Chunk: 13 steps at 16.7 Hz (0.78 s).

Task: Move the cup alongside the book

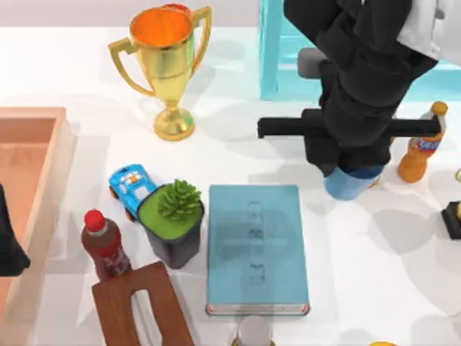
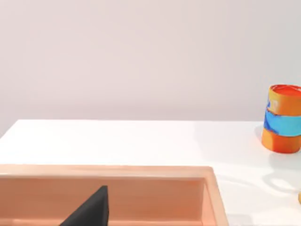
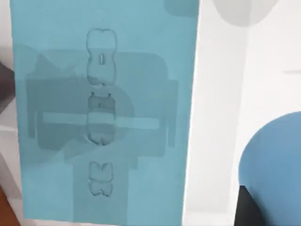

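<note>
Blue and small, the cup (image 1: 351, 182) sits right under our right pincer (image 1: 350, 164), peeking out below the black arm. Our right pincer seems to have hold of the cup, but we cannot tell how wide its fingers are. The cup is off to the right of the book (image 1: 256, 248), near its top corner, with a strip of white table (image 1: 360, 274) between them. The book lies flat, down and to the left of our right pincer. Our left pincer (image 2: 89, 212) waits over the wooden tray (image 1: 29, 180) at the table's left side.
</note>
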Motion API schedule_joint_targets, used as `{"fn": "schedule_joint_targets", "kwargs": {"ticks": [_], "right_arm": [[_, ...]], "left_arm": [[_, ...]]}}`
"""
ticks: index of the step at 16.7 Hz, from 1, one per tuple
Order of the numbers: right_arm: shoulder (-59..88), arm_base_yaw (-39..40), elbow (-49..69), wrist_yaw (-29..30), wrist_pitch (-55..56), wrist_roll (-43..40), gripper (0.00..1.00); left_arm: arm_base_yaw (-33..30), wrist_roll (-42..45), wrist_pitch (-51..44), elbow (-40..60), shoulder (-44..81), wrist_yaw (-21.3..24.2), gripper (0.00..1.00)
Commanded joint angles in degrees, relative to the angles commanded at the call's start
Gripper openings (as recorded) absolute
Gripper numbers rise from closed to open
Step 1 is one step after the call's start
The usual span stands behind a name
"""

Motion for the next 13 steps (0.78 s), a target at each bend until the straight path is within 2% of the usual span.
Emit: {"fn": "schedule_joint_targets", "kwargs": {"ticks": [5,13], "right_arm": [[0.24,3.41,-4.79,0.60,-3.31,5.87,0.00],[0.16,3.08,-5.65,0.53,-2.28,5.55,0.00]], "left_arm": [[0.00,0.00,0.00,0.00,0.00,0.00,1.00],[0.00,0.00,0.00,0.00,0.00,0.00,1.00]]}}
